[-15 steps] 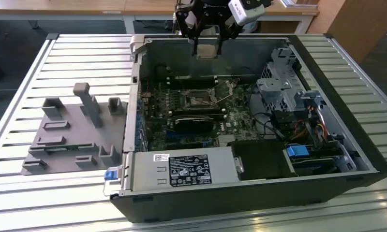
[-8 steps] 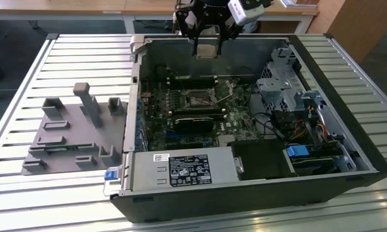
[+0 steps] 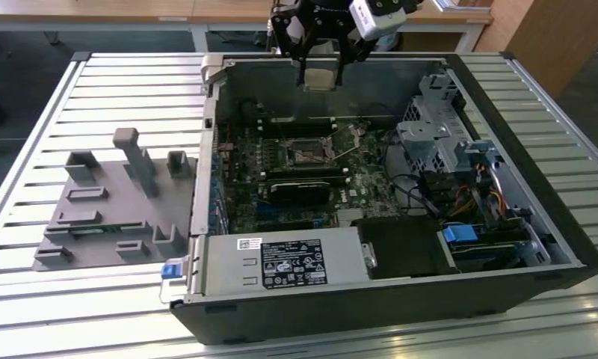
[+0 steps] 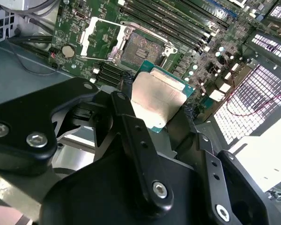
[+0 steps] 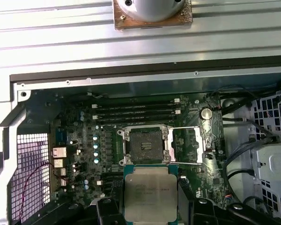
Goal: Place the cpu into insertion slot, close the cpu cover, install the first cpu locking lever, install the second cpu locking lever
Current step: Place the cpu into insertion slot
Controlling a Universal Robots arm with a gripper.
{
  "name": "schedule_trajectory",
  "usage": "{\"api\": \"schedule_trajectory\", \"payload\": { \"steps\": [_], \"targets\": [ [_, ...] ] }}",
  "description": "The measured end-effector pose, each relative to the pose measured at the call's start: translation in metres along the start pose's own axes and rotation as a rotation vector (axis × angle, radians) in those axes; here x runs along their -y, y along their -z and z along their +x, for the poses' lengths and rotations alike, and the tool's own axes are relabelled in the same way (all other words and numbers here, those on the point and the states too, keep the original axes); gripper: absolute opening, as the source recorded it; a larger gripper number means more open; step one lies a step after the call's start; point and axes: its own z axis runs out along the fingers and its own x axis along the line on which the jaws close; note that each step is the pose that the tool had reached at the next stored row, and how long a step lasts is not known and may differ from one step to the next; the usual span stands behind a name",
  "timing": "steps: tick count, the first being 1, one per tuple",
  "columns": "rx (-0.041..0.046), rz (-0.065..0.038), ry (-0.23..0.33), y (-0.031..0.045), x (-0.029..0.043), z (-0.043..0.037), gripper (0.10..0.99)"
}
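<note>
My gripper (image 3: 319,69) hangs above the board in the open computer case, shut on the cpu (image 3: 319,75), a flat silvery square with a green edge. In both wrist views the cpu (image 4: 159,98) (image 5: 150,194) sits between the black fingers (image 4: 126,84), and it is held above the green board, short of the insertion slot (image 5: 143,145). That slot (image 4: 140,49) (image 3: 304,153) is bare, with a dark centre. The cpu cover (image 5: 189,145) (image 4: 98,40) is swung open and lies beside the socket.
Black memory slots (image 5: 136,112) run along one side of the socket. A black heatsink-like block (image 3: 299,187), the power supply (image 3: 279,262) and a drive cage with cables (image 3: 444,149) crowd the case. A grey fixture plate (image 3: 110,202) lies on the slatted table at the exterior view's left.
</note>
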Motion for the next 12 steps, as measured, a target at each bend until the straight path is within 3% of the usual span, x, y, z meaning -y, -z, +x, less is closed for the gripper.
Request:
{"api": "schedule_trajectory", "payload": {
  "steps": [12],
  "targets": [
    [0.0071, -0.001, -0.08, -0.0005, 0.0, 0.0, 0.541]
  ]
}}
